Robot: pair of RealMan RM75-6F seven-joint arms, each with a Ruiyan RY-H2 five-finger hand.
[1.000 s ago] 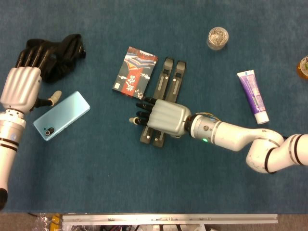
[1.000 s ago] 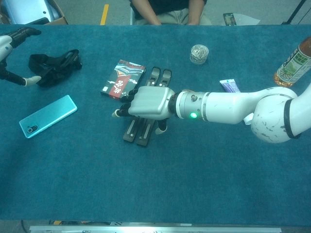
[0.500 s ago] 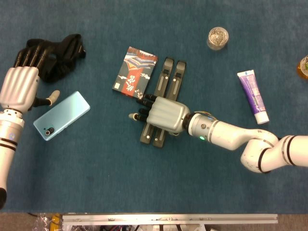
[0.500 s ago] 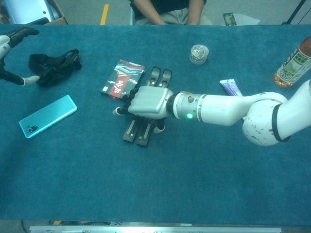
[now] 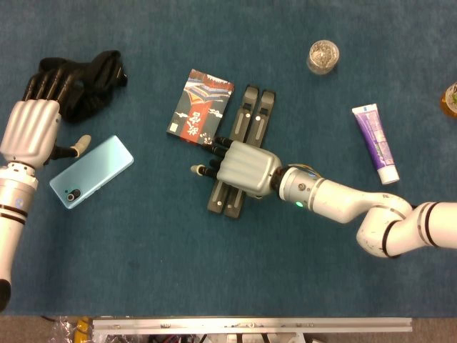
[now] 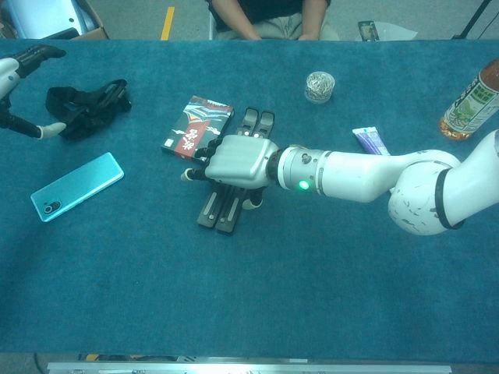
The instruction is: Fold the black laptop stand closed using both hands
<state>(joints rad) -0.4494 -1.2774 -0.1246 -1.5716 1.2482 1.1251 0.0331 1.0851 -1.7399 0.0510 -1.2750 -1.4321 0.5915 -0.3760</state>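
**Black laptop stand lies flat mid-table under the right hand**

Black laptop stand (image 5: 243, 148), two slim parallel bars lying side by side, sits flat on the blue cloth table (image 5: 228, 271), just beside a dark patterned rectangular box (image 5: 201, 105). The right hand (image 5: 239, 168) rests palm-down across the stand's middle; whether its fingers grasp it I cannot tell. The left hand (image 5: 32, 118) hovers released, fingers extended, over a bundle of black straps (image 5: 89, 82), near a turquoise smartphone (image 5: 91, 171).
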